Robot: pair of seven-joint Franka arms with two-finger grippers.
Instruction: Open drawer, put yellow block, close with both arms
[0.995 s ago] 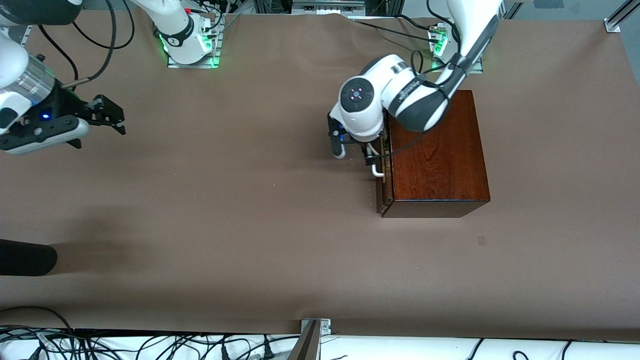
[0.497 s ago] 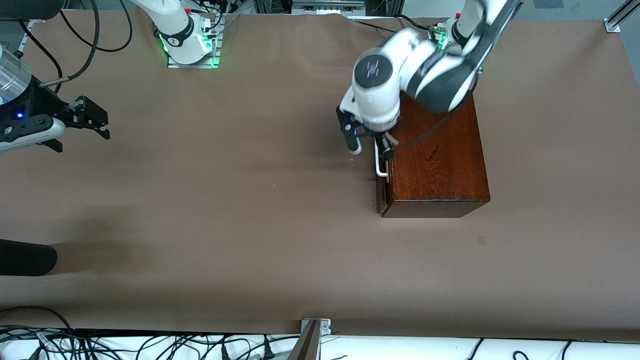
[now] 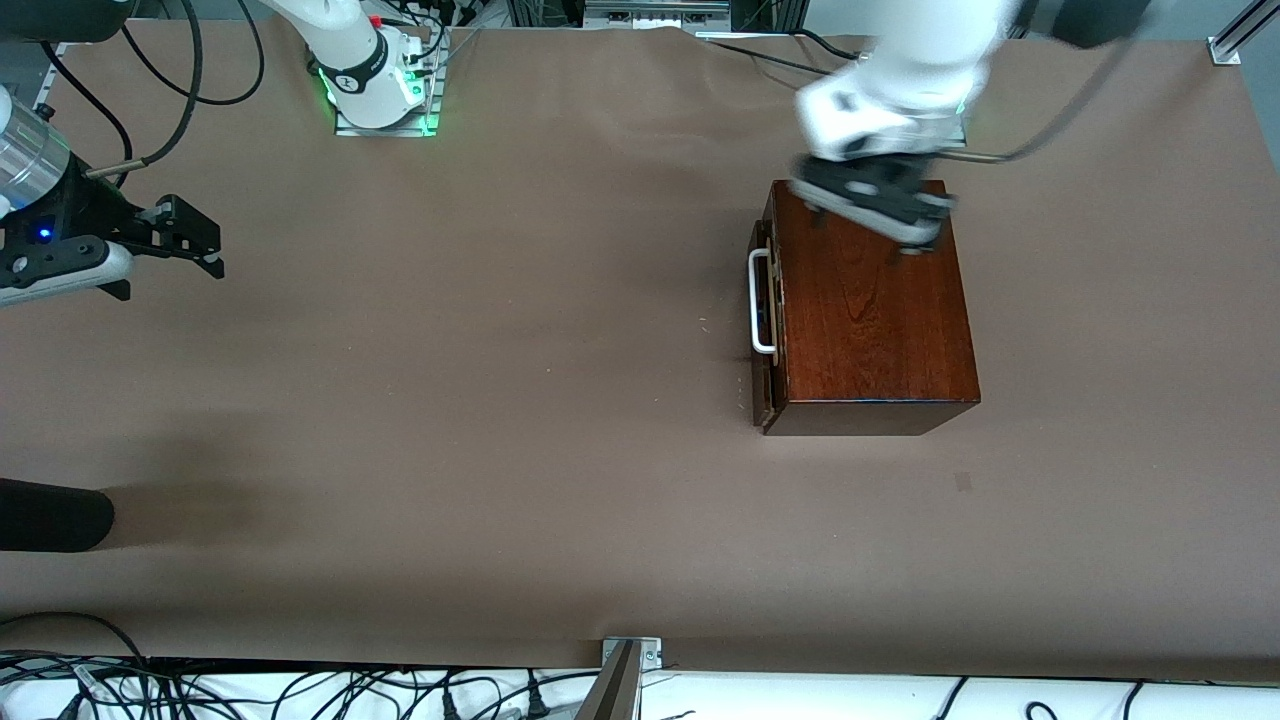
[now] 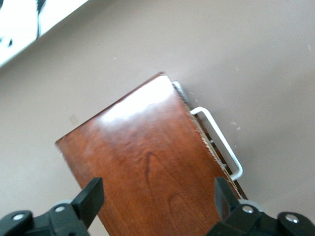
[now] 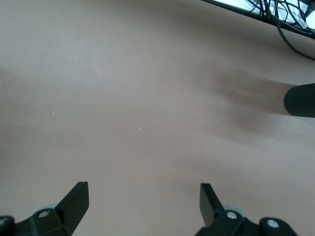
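Note:
The dark reddish-brown wooden box stands toward the left arm's end of the table. Its drawer front with the white bar handle sits close against the box. My left gripper hangs open and empty above the box's top, at the end nearest the arm bases. The left wrist view shows the box top and the handle between the spread fingers of the left gripper. My right gripper is open and empty over bare table at the right arm's end, as the right wrist view also shows. The yellow block is out of view.
A black rounded object pokes in at the right arm's end, nearer the front camera; it also shows in the right wrist view. Cables lie along the table's front edge. A metal bracket sits at that edge's middle.
My left gripper has left the drawer handle, risen and swung over the box's top toward the arm bases. My right gripper has barely moved.

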